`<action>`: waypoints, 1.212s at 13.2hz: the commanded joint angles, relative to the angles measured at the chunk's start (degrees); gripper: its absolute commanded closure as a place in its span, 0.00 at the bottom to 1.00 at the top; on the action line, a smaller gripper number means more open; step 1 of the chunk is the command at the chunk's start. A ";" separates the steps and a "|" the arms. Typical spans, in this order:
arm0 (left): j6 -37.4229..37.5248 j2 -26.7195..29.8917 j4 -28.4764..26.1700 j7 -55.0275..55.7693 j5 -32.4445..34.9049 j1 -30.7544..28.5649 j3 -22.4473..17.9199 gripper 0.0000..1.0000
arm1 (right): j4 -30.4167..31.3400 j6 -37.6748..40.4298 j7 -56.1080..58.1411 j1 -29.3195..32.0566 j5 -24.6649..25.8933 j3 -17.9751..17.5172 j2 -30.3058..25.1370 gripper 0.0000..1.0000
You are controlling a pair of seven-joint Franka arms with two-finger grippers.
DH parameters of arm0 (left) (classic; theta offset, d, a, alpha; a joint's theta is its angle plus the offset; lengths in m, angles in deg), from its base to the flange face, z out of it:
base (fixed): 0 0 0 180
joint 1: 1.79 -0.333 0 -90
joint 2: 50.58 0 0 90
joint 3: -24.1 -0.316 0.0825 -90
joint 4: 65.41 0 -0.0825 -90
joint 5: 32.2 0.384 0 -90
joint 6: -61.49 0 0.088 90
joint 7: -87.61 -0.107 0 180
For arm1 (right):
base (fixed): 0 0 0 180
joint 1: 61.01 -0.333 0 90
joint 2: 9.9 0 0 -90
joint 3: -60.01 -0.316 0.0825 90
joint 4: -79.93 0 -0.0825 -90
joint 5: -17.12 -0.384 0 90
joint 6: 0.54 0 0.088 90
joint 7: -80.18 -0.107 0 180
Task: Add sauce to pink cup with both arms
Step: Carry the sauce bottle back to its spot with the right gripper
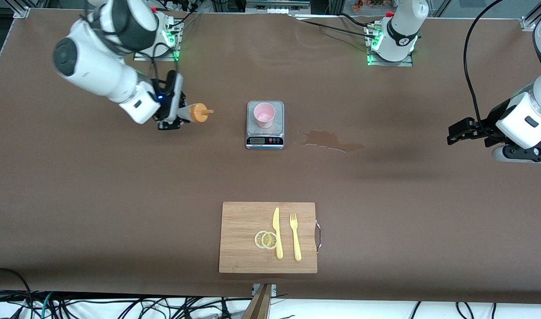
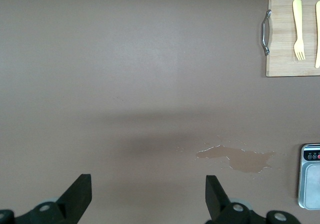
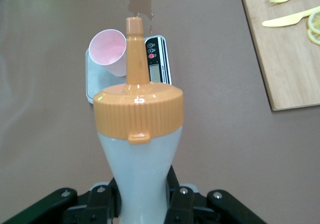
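The pink cup stands upright on a grey scale at the table's middle; the right wrist view shows the cup too. My right gripper is shut on the sauce bottle, over the table toward the right arm's end, apart from the scale. The bottle lies tipped sideways, its orange nozzle pointing at the cup. In the right wrist view the gripper pinches the whitish body of the bottle. My left gripper waits open and empty over the left arm's end; in its own view the left gripper holds nothing.
A wooden cutting board with a yellow knife, a fork and lemon slices lies nearer the front camera. A wet brown stain spreads beside the scale toward the left arm's end.
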 commanded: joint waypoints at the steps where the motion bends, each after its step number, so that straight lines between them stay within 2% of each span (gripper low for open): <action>1: 1.00 -0.23 1.04 -1.08 -0.56 -0.36 0.20 0.00 | -0.71 5.20 12.52 0.78 -7.36 6.94 0.70 0.82; 3: 1.00 -0.23 1.04 -1.08 -0.56 -0.36 0.20 0.00 | -0.71 9.94 21.92 4.37 -13.61 9.51 3.33 0.82; 7: 1.00 -0.23 1.04 -1.08 -0.56 -0.36 0.20 0.00 | -0.80 20.22 35.99 15.18 -25.20 9.52 11.93 0.82; 10: 1.00 -0.23 1.04 -1.08 -0.56 -0.36 0.20 0.00 | -2.28 31.11 49.17 22.47 -37.07 9.08 24.05 0.82; 12: 1.00 -0.23 1.04 -1.08 -0.56 -0.36 0.20 0.00 | -5.70 39.45 55.77 26.70 -41.73 8.64 32.92 0.82; 14: 1.00 -0.23 1.04 -1.08 -0.56 -0.28 0.20 0.00 | -8.78 45.27 60.97 31.78 -45.44 5.76 39.44 0.82; 16: 1.00 -0.23 1.04 -1.08 -0.56 -0.36 0.20 0.00 | -11.16 46.26 64.49 40.21 -45.72 -1.95 42.18 0.82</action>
